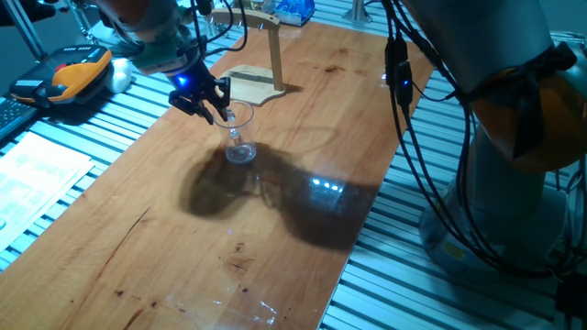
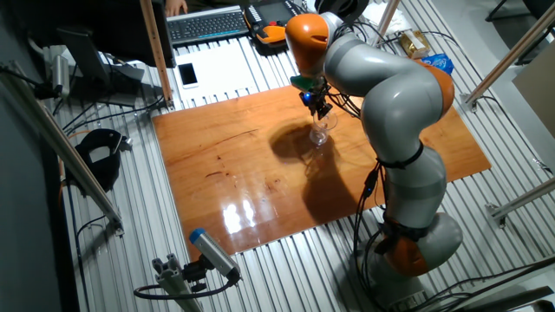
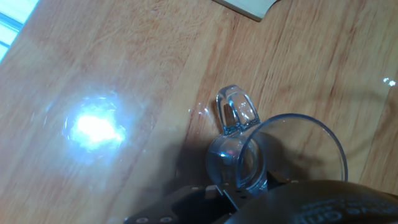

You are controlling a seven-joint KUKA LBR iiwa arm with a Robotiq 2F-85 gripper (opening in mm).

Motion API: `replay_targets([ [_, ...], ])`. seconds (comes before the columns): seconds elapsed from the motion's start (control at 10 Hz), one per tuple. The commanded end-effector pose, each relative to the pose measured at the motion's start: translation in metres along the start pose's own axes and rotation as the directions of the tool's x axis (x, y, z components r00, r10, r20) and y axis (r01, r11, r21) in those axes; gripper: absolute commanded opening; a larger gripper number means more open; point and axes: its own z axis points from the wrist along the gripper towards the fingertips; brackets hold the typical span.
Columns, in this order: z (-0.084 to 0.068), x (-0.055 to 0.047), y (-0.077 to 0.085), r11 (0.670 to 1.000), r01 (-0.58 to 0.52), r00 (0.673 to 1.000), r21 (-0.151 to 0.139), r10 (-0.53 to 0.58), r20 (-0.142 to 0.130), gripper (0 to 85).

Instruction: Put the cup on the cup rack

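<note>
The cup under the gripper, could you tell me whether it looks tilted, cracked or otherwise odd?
The cup looks upright rather than tilted. The gripper is at its rim. No crack or spill shows. The cup rack stands upright behind it, empty.

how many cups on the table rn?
1. The cup is at the hand, a little in front of the cup rack. None elsewhere on the table; the arm hides part of it.

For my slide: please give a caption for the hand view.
Gripper at the rim of the glass cup on the wooden table.
</note>
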Motion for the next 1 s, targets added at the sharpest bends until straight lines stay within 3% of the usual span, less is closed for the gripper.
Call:
replay_targets([
  [0.0, -0.0003, 0.0, -0.0002, 1.0, 0.004, 1.0, -0.002, -0.004, -0.001, 34.0],
  [0.1, -0.0011, 0.0, -0.0008, 1.0, 0.013, 1.0, -0.007, -0.013, -0.005, 34.0],
  [0.2, -0.0013, 0.0001, -0.0011, 1.0, 0.018, 1.0, -0.008, -0.018, -0.008, 17.0],
  [0.5, -0.0004, -0.0003, -0.0022, 0.999, 0.032, 0.999, -0.013, -0.033, -0.009, 17.0],
  [0.6, -0.0009, -0.0005, -0.0028, 0.999, 0.044, 0.999, -0.013, -0.045, -0.006, 0.0],
  [0.9, -0.0071, -0.0009, -0.007, 0.997, 0.081, 0.997, -0.006, -0.08, 0.005, 0.0],
])
